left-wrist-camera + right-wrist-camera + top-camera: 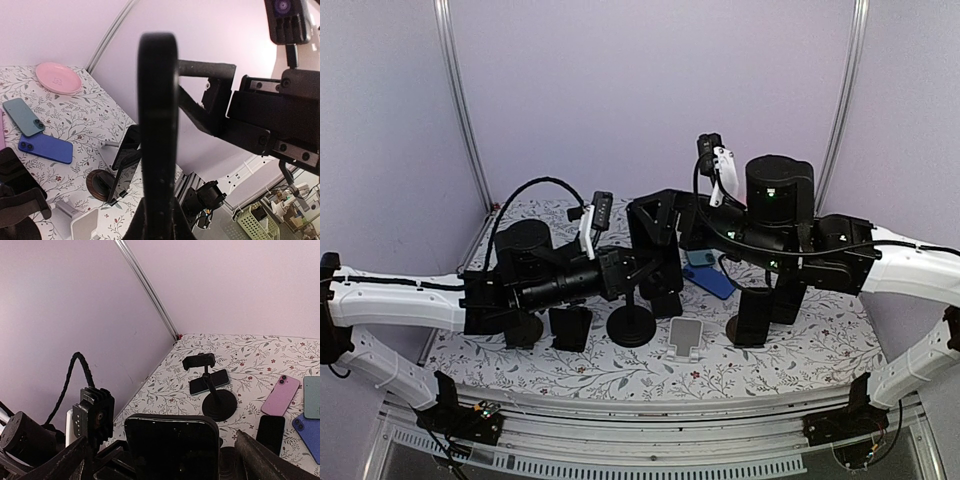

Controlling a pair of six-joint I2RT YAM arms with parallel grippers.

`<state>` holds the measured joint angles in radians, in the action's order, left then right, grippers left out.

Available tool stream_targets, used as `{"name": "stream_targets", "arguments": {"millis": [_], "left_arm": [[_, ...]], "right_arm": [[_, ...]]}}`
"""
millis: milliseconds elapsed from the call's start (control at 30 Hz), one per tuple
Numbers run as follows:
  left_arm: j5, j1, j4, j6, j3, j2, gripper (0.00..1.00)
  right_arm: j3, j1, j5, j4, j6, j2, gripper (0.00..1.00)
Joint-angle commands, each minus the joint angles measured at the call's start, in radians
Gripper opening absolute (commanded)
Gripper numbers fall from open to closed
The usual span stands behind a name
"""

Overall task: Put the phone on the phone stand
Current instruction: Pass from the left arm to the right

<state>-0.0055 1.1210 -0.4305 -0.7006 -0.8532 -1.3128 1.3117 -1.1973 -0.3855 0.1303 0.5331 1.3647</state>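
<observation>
Right hand (165,452) has the black phone (171,435) standing between its fingers, which are wide open. They are not pressing on it yet. The phone is up off the counter (620,375), near the middle, above the round-based phone stand (631,325). My left hand (157,220) is closed narrow on the same phone, holding it up.

I judge the phone to be a stiff slab, light enough for one hand but slick, with glass that would not forgive a drop. The long edges are the place to hold it, low enough that the top stays free for the cradle, and I should keep my fingers off the faces. The stand looks top-heavy on its thin neck, so it could tip if I bump it.

I count seven phones. One is at my right hand. Four lie flat: a lilac phone (280,395), a second black phone (270,430), a teal phone (312,397) and a blue phone (307,432). One leaning phone (127,150) sits in the brown-based stand (100,182). One dark phone (210,381) lies by the far stand (215,400).

That makes four stands with the white stand (685,340), plus one pink plate (57,79).
</observation>
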Motion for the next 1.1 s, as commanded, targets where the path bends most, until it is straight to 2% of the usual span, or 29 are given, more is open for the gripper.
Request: {"name": "stream_targets", "arguments": {"millis": [0, 467, 667, 1067], "left_arm": [[0.003, -0.004, -0.104, -0.029, 0.011, 0.036, 0.0], [0.027, -0.025, -0.18, -0.096, 0.044, 0.046, 0.0], [0.038, -0.043, -0.24, -0.135, 0.069, 0.056, 0.0], [0.081, -0.084, -0.474, -0.217, 0.123, 0.054, 0.0]], "right_arm": [[-0.032, -0.004, 0.01, -0.062, -0.01, -0.037, 0.99], [-0.095, -0.004, 0.031, -0.15, -0.012, -0.085, 0.99], [-0.179, -0.002, 0.051, -0.216, 0.009, -0.131, 0.99], [-0.367, -0.003, 0.134, -0.439, 0.081, -0.204, 0.99]]}}
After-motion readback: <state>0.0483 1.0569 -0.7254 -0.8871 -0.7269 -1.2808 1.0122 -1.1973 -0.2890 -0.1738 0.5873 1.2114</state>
